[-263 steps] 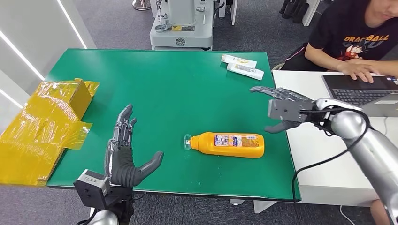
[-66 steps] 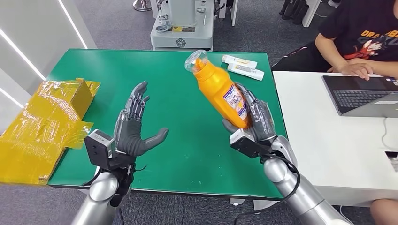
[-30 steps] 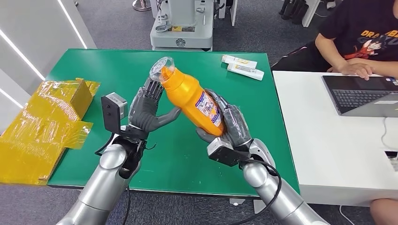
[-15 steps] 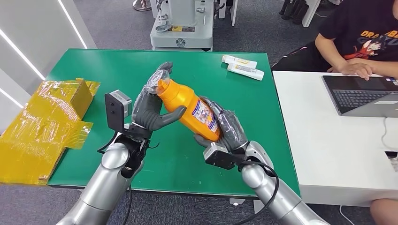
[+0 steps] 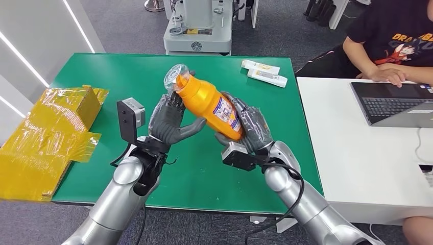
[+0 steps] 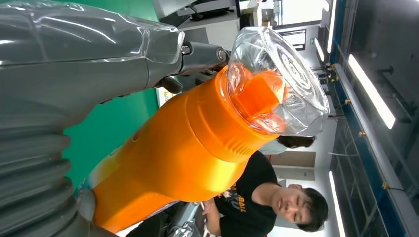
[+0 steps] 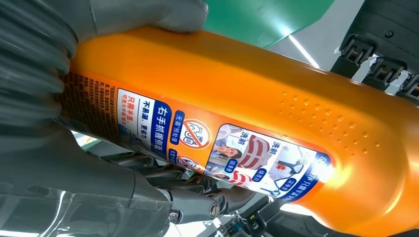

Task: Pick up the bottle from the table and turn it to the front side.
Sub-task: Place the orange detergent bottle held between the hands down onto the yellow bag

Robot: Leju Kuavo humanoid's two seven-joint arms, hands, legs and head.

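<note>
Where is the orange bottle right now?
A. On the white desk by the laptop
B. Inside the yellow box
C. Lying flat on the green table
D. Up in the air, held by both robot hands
D: the orange bottle is tilted above the green table, gripped by the right hand low down and the left hand near its neck.

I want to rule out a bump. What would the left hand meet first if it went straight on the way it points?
The bottle: the left hand already touches its upper part, fingers pointing toward the cap, so nothing lies between them.

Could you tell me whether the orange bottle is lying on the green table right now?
No, the orange bottle is held tilted above the green table.
</note>
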